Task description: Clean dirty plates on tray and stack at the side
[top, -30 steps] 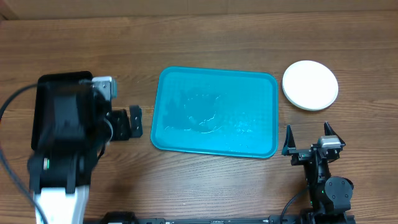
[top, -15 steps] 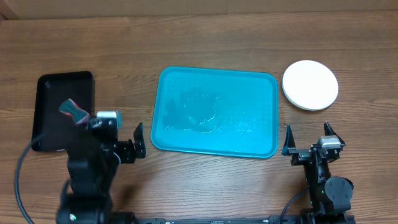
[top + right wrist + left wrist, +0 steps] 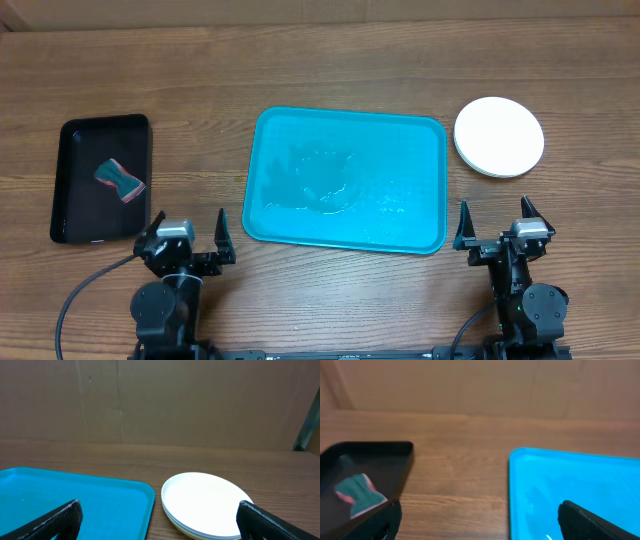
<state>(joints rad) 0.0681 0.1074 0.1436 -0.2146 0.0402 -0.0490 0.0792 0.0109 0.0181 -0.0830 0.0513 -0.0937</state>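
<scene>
Overhead: plates [image 3: 499, 137] stacked on the desk [image 3: 330, 70] right of the bare, wet tray [image 3: 400, 150], apparently finished; sponge [image 3: 120, 178] parked in the black tray [image 3: 75, 135]; left hand [image 3: 188, 226] and right hand [image 3: 494, 222] empty, spread wide.

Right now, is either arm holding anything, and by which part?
Nothing is held. The left gripper and right gripper both stand open and empty; the sponge lies in the black tray, the plates sit stacked beside the turquoise tray.
</scene>
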